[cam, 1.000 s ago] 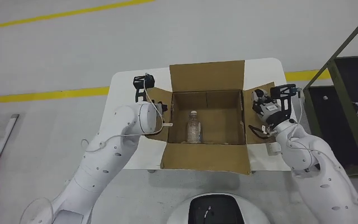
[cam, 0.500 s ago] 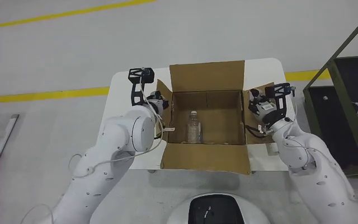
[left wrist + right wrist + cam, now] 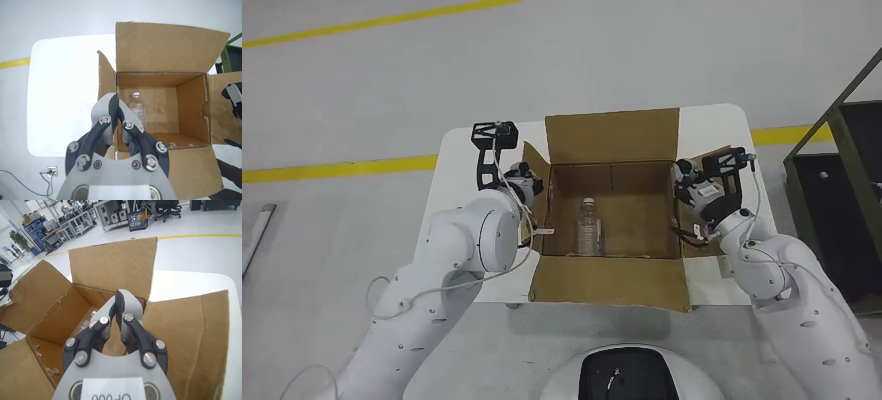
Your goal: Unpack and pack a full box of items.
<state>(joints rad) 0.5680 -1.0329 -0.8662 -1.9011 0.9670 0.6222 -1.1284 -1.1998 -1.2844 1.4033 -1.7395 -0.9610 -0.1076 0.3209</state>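
Flaps (image 3: 612,135) stand open around the box (image 3: 612,178), bottle (image 3: 587,228) lying inside.

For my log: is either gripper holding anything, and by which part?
Nothing is held: the left gripper and the right gripper are both shut and empty.

Bright, even overhead light. The white rounded desk (image 3: 56,94) glares, washed out, in the left wrist view. Soft shade lies inside the open brown cardboard box (image 3: 166,47). Wrist views bow straight edges.
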